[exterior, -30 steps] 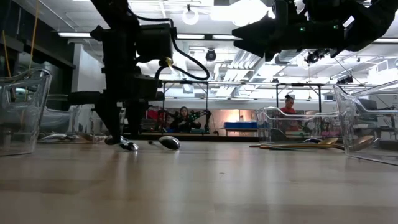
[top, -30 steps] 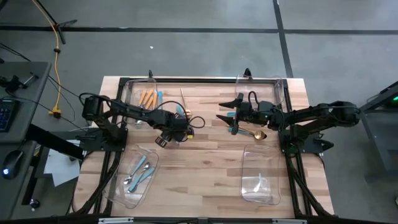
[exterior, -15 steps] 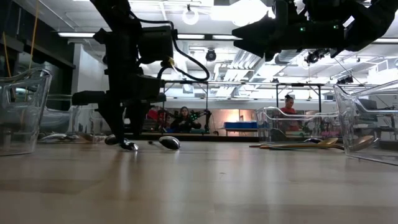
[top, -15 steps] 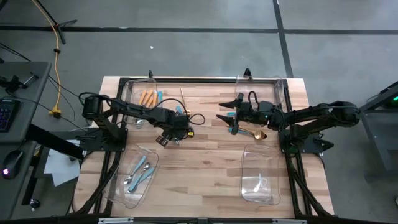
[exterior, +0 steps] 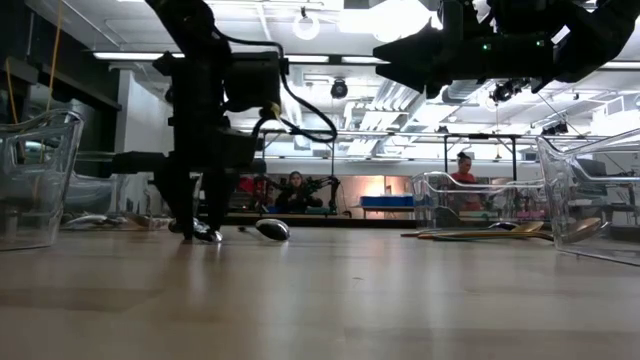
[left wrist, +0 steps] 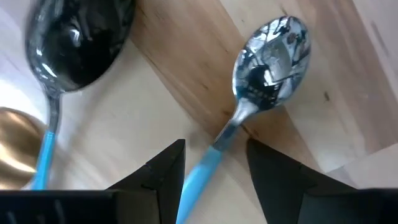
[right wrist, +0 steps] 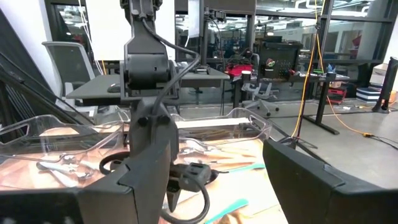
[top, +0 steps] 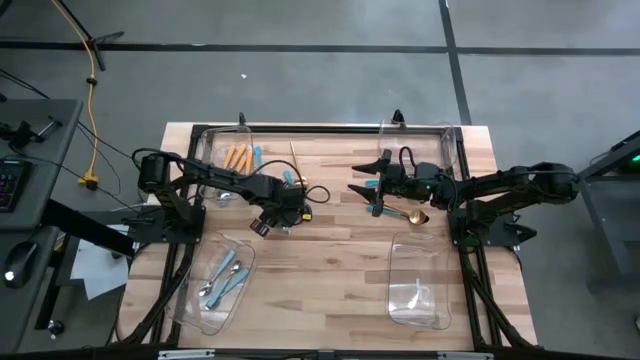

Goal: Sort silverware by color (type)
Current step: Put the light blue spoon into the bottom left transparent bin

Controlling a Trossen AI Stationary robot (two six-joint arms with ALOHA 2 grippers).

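My left gripper (left wrist: 214,148) points down over loose silverware at the table's middle left, open. Its fingers stand on either side of the handle (left wrist: 200,180) of a light-blue-handled silver spoon (left wrist: 270,56), which lies flat on the wood. I see no touch. Beside it lie a teal-handled black spoon (left wrist: 74,43) and a gold spoon bowl (left wrist: 15,146). In the high view the gripper (top: 284,200) hides most of this pile. My right gripper (top: 355,178) waits level and open above the table's middle, with nothing between its fingers.
Clear bins stand at the corners: far left (top: 215,140) with orange-handled pieces (top: 237,155), near left (top: 190,300) with light-blue-handled ones (top: 225,275), near right (top: 440,310), far right (top: 455,150). A gold spoon (top: 415,215) lies under the right arm. People sit beyond the table (exterior: 296,190).
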